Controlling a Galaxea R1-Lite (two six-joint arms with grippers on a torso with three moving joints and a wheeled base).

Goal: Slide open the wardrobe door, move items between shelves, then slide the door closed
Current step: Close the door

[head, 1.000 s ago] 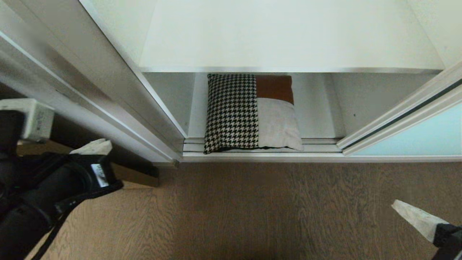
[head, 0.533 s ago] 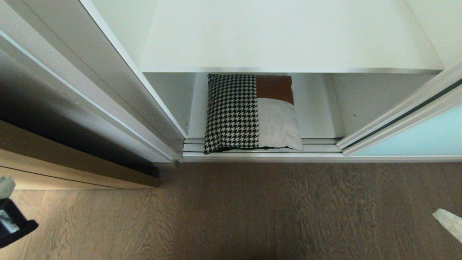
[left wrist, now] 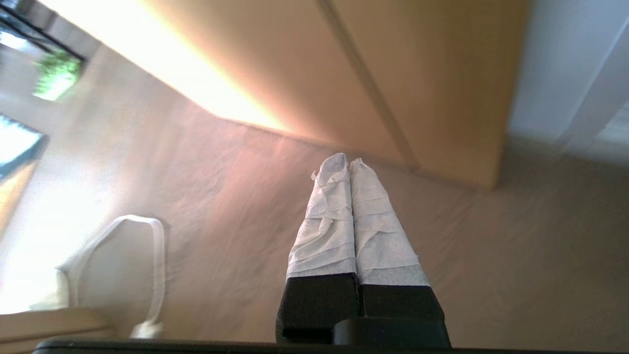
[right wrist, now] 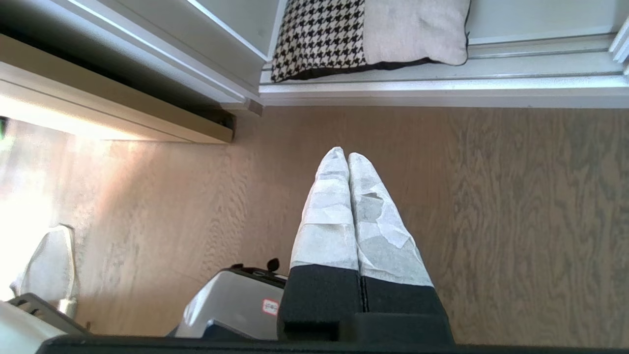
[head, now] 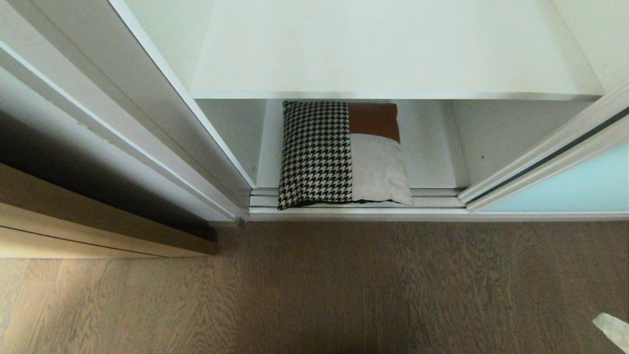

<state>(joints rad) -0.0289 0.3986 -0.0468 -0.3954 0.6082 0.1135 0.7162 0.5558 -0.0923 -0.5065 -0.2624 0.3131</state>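
Observation:
The wardrobe stands open. The sliding wardrobe door, pale blue-green glass in a silver frame, is pushed to the right. The cushion, half houndstooth with brown and cream patches, lies flat on the lower shelf, its front edge over the door track. The upper shelf above it is bare. My right gripper is shut and empty over the floor in front of the cushion; only its wrapped tip shows at the bottom right of the head view. My left gripper is shut and empty, low over the floor, outside the head view.
A white wardrobe side panel slants down on the left, with a tan board at its foot. The silver door track runs along the opening's front. Grey-brown wood floor lies before it. My grey base is beside the right gripper.
My left arm has drawn back down and left, out of the head view. My right gripper has risen slightly and drawn toward the bottom right corner. The cushion and door have not moved.

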